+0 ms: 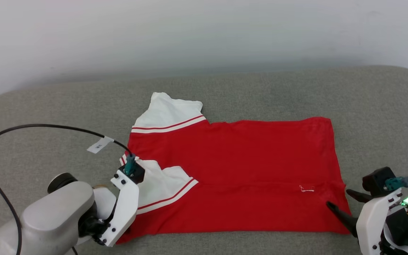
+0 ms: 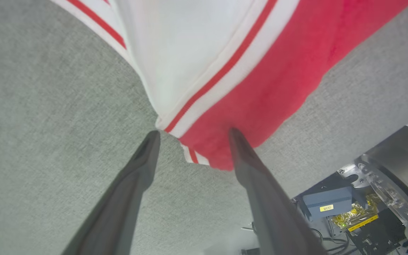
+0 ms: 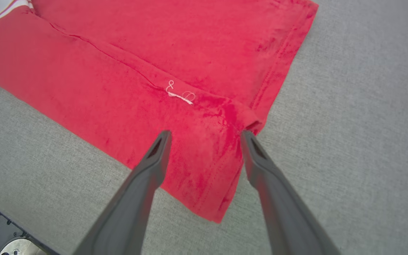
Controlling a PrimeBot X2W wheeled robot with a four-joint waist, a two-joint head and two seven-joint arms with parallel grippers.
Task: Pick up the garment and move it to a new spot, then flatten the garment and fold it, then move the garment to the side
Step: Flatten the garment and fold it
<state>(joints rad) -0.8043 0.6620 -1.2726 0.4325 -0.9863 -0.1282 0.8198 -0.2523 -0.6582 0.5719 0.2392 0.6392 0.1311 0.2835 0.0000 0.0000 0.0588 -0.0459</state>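
One garment (image 1: 239, 170) lengthwise left-right, hem (image 1: 333, 156) rightward

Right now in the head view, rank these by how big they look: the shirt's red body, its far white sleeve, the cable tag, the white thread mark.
Largest to smallest:
1. red body
2. far white sleeve
3. cable tag
4. thread mark
The tag rides the raised cable, nearer the camera, so the last two are unsure.

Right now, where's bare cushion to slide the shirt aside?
Widest bare cushion lies left of the shirt, past its sleeves; a strip runs between it and the wall. Crowded: the near corners, where left fingers and right fingers are, plus the cable at left.
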